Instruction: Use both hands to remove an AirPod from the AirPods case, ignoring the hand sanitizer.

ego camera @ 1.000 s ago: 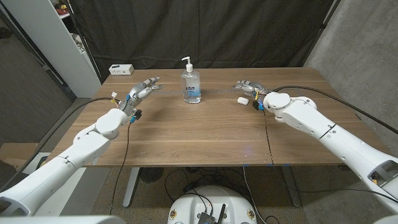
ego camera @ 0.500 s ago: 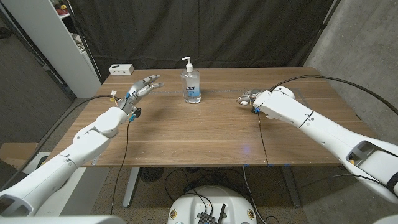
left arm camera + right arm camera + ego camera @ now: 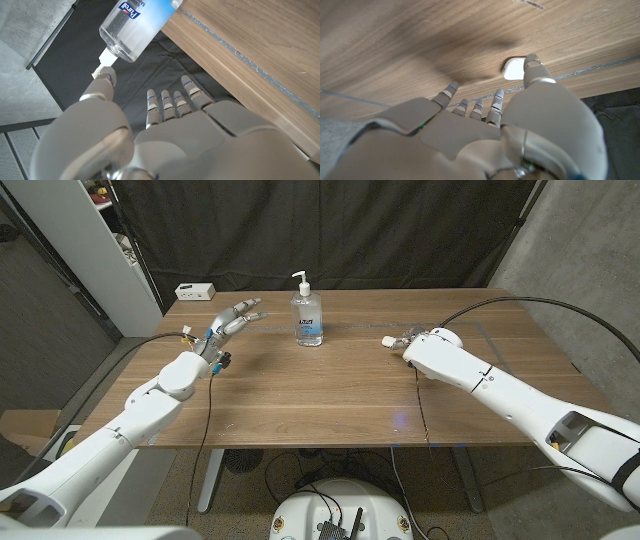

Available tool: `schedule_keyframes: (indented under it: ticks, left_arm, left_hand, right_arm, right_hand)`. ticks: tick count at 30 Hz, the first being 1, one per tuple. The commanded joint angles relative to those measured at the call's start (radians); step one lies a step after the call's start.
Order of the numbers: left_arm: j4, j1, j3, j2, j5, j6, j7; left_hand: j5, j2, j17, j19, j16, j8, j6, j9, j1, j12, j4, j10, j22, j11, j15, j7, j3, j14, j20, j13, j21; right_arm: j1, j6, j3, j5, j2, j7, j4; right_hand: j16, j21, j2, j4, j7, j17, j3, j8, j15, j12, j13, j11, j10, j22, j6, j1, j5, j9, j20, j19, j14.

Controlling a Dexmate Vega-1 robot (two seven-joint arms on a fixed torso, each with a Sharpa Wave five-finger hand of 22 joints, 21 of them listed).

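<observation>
My right hand (image 3: 412, 338) reaches across the wooden table (image 3: 330, 395) with fingers spread and nothing held, its thumb tip just beside the white earbud case (image 3: 389, 340), which lies closed on the tabletop; whether thumb and case touch I cannot tell. My left hand (image 3: 229, 320) hovers open over the table's left part, fingers extended and apart, holding nothing. Farther back, between the two hands, the hand sanitizer bottle (image 3: 308, 316) stands upright, and a small white box (image 3: 195, 291) sits at the far left corner.

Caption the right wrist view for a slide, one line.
Right hand reaches over the wooden table, its thumb tip beside the small white AirPods case, case not yet grasped.
</observation>
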Motion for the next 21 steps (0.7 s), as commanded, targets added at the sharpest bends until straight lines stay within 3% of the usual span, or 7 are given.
schedule_keyframes:
  ticks: [1,16,19,21]
  left_arm:
    - [0.032,-0.026,0.022,-0.028,0.005,-0.005,-0.008]
    - [0.041,-0.044,0.037,-0.042,0.008,0.011,-0.004]
    - [0.039,-0.051,0.042,-0.045,0.008,0.026,-0.003]
    - [0.044,-0.057,0.045,-0.046,0.009,0.024,-0.008]
  left_hand:
    - [0.005,-0.002,0.002,0.009,0.006,0.0,0.008,0.001,0.016,0.005,0.0,0.006,0.002,-0.005,-0.012,-0.002,-0.008,0.01,0.002,0.003,-0.007]
    - [0.006,0.002,0.002,0.009,0.006,-0.004,0.01,0.002,0.024,0.007,0.006,0.004,0.003,0.002,-0.006,0.005,-0.026,0.009,0.01,0.007,-0.014]
    - [0.006,0.005,0.002,0.008,0.005,-0.005,0.009,0.003,0.025,0.007,0.007,0.002,0.003,0.005,-0.002,0.009,-0.03,0.007,0.014,0.007,-0.015]
    - [0.006,0.007,0.002,0.009,0.006,-0.004,0.012,0.003,0.026,0.008,0.008,0.003,0.004,0.003,-0.007,0.004,-0.033,0.009,0.01,0.008,-0.015]
  right_arm:
    - [0.066,0.052,-0.051,-0.029,0.034,0.092,0.112]
    - [0.087,0.077,-0.027,-0.031,0.065,0.125,0.199]
    - [0.092,0.094,-0.026,-0.029,0.07,0.139,0.22]
    - [0.091,0.1,-0.021,-0.025,0.074,0.143,0.227]
  right_hand:
    - [0.008,0.004,-0.004,0.002,0.001,0.004,0.001,-0.004,-0.039,0.003,0.004,-0.01,-0.004,0.001,0.003,0.012,0.001,0.002,0.001,0.009,-0.011]
    - [0.007,0.002,-0.004,0.005,0.008,0.004,0.001,-0.006,-0.04,0.003,0.005,-0.009,-0.008,0.001,0.004,0.019,0.001,0.002,-0.001,0.006,-0.012]
    - [0.008,0.001,0.004,0.009,0.013,0.004,0.004,0.006,-0.042,0.009,0.006,-0.013,0.006,0.002,0.037,0.025,0.001,0.002,-0.006,0.007,-0.01]
    - [0.01,0.001,0.012,0.011,-0.001,0.004,0.006,0.014,-0.048,0.013,0.006,-0.012,0.018,0.002,0.063,0.029,0.0,0.003,-0.008,0.008,-0.003]
